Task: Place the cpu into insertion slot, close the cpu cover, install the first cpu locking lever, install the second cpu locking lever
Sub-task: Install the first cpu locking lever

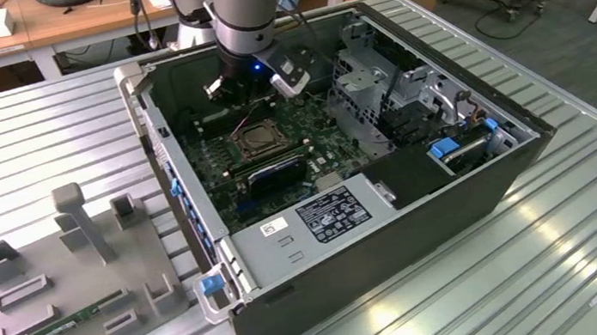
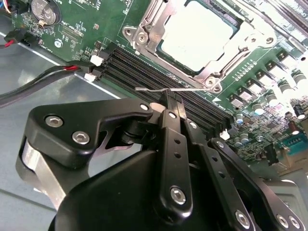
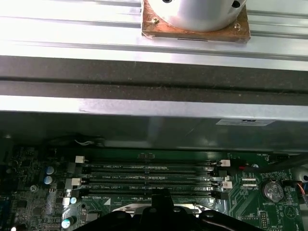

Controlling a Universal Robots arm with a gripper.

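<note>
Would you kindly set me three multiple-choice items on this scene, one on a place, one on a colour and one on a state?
1. Where is the cpu?
A) in the insertion slot
B) on the grey fixture
C) on the metal table

2. What colour is the circuit board?
A) blue
B) red
C) green

3. How is the cpu cover?
A) standing upright
B) lying flat over the cpu
C) taken off

Answers: 1 A, its pale face sits inside the slot's rim; 2 C, green shows all around the slot; 3 B, its frame lies flat around the chip face.
</note>
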